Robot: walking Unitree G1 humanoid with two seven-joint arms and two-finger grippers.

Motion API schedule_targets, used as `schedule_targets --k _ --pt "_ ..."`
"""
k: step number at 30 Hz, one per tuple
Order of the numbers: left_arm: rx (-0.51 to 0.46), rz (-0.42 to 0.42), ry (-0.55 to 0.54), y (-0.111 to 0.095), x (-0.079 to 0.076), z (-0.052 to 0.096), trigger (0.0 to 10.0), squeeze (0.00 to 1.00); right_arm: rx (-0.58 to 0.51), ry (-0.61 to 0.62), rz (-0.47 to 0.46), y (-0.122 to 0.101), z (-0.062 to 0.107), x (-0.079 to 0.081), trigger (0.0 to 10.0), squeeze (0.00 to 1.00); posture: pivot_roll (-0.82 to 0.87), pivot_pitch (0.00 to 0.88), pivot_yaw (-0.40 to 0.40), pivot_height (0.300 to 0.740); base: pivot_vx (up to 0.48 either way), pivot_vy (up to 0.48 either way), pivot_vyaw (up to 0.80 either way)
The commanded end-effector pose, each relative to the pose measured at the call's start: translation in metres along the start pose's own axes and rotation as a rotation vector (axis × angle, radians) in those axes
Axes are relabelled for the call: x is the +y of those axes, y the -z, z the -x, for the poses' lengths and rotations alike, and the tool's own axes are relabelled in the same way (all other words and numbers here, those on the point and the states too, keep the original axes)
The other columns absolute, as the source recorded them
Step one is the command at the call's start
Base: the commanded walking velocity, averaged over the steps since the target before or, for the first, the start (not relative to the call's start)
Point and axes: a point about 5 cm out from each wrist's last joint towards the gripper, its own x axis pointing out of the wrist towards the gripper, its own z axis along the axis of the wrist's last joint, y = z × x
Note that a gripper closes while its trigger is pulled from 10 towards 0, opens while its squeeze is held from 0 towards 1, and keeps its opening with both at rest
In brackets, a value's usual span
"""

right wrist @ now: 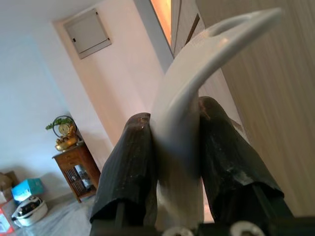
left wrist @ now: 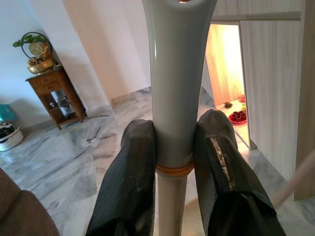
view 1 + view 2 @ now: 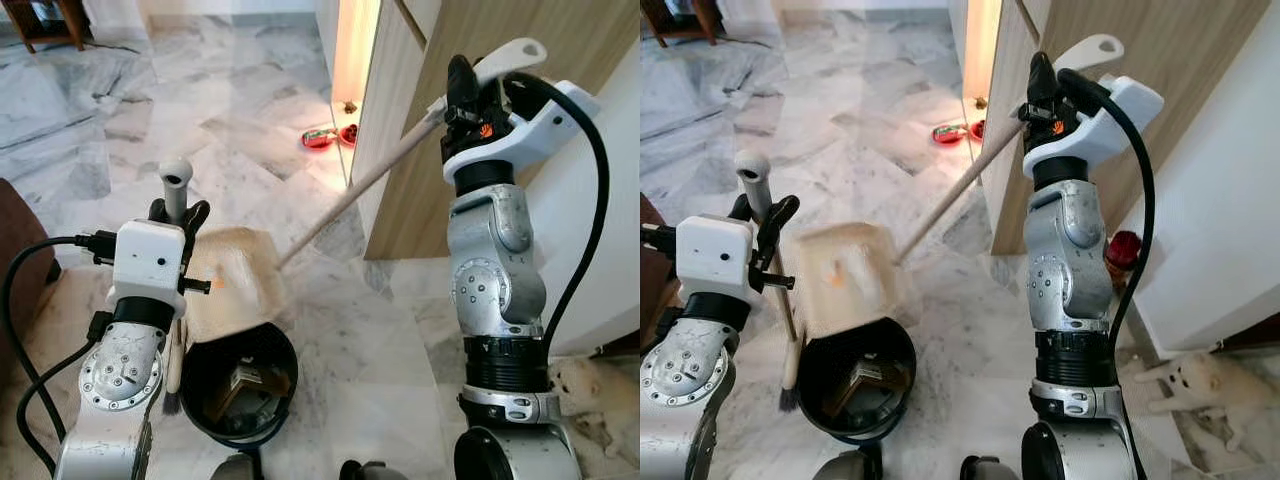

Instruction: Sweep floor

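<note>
- One broom (image 3: 765, 240): the left gripper (image 2: 174, 147) is clamped on its grey handle, bristles down just beside the bin.
- One dustpan (image 3: 235, 270): the right gripper (image 1: 174, 142) is clenched on its long handle's curved grey end, the pan tilted over the bin's rim.
- One black bin (image 3: 240, 385) on the marble floor (image 3: 200, 130), rubbish inside.
- Two red bowls (image 3: 328, 137) by the wooden panel's (image 3: 420, 170) edge.
- Open floor stretches ahead and leftwards.
</note>
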Motion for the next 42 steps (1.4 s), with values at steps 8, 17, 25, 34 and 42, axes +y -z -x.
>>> schedule_targets --k 8,17,25,34,42 --pt "-0.054 -0.023 0.001 -0.010 0.001 0.000 10.0 0.00 -0.082 -0.088 0.009 -0.016 0.002 0.013 10.0 0.00 0.02 0.195 -0.052 0.740 0.000 0.000 0.00" --pt "-0.059 -0.025 0.014 -0.010 -0.001 -0.002 10.0 0.00 -0.102 -0.244 0.121 -0.017 0.018 0.033 10.0 0.00 0.01 0.200 -0.045 0.740 0.000 0.000 0.00" --pt "-0.068 -0.025 0.025 -0.011 -0.002 -0.004 10.0 0.00 -0.138 -0.390 0.152 -0.022 0.035 0.065 10.0 0.00 0.02 0.205 -0.041 0.740 0.000 0.000 0.00" --pt "-0.074 -0.031 0.033 -0.011 -0.002 -0.006 10.0 0.00 -0.202 -0.560 0.162 -0.040 0.057 0.097 10.0 0.00 0.00 0.208 -0.037 0.740 0.000 0.000 0.00" --pt "-0.081 -0.030 0.042 -0.011 -0.003 -0.009 10.0 0.00 -0.227 -0.603 0.176 -0.049 0.069 0.108 10.0 0.00 0.00 0.206 -0.032 0.740 0.000 0.000 0.00"
